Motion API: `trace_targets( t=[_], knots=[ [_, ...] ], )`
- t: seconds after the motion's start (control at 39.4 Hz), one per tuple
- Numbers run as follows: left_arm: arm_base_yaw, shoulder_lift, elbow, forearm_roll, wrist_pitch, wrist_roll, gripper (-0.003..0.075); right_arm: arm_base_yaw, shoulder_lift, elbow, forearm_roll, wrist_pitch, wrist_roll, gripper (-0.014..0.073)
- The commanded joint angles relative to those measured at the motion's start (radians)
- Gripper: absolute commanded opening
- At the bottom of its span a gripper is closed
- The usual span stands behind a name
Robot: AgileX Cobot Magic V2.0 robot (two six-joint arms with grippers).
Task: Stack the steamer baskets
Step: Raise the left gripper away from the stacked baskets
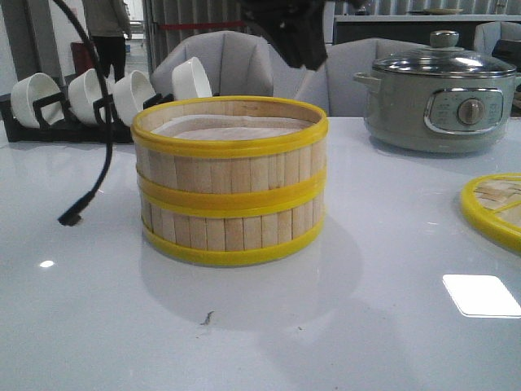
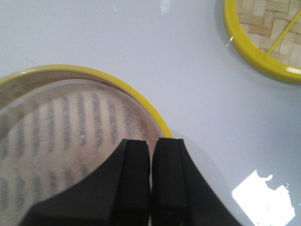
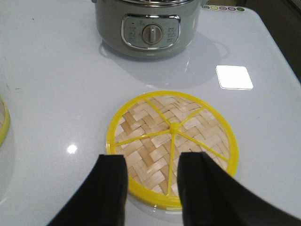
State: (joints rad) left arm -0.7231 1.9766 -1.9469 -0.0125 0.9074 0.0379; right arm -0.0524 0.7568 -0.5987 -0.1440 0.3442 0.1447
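Two steamer baskets stand stacked in the middle of the table, the upper basket (image 1: 230,151) on the lower basket (image 1: 232,232), with a white liner (image 1: 232,129) inside the top one. My left gripper (image 2: 151,141) is shut and empty, hanging above the top basket's yellow rim (image 2: 94,71). It shows in the front view as a dark shape (image 1: 297,37) above the stack's back edge. My right gripper (image 3: 153,160) is open and empty, above the near edge of the flat woven lid (image 3: 160,117), apart from it.
The lid (image 1: 492,208) lies right of the stack. A grey-green electric pot (image 1: 440,98) stands at the back right. A rack of white bowls (image 1: 98,98) is at the back left. A black cable (image 1: 94,163) hangs left of the stack. The table's right edge (image 3: 282,52) is near.
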Motion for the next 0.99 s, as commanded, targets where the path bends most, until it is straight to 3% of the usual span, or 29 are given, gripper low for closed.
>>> trace_targets(
  t=[0.0,0.2,0.36,0.63,0.96],
  knots=[
    [0.055,-0.146,-0.041,0.013,-0.047,-0.013,0.0087,0.001,0.000,-0.041,-0.010,-0.074,-0.005,0.0373],
    [0.208,-0.318,-0.031,0.005,-0.028,-0.013,0.0087,0.001,0.000,-0.041,-0.010,-0.074,-0.005,0.0373],
    [0.310,-0.480,0.076,0.005,-0.057,-0.013,0.0087,0.001,0.000,-0.041,-0.010,-0.074,-0.005,0.0373],
    [0.470,-0.883,0.565,0.005,-0.317,-0.069,0.0087,0.001,0.000,-0.041,-0.007,-0.081,-0.005,0.0373],
    [0.565,-1.297,1.111,0.005,-0.469,-0.169,0.0087,0.001,0.000,-0.041,-0.007,-0.102,-0.005,0.0373]
  ],
)
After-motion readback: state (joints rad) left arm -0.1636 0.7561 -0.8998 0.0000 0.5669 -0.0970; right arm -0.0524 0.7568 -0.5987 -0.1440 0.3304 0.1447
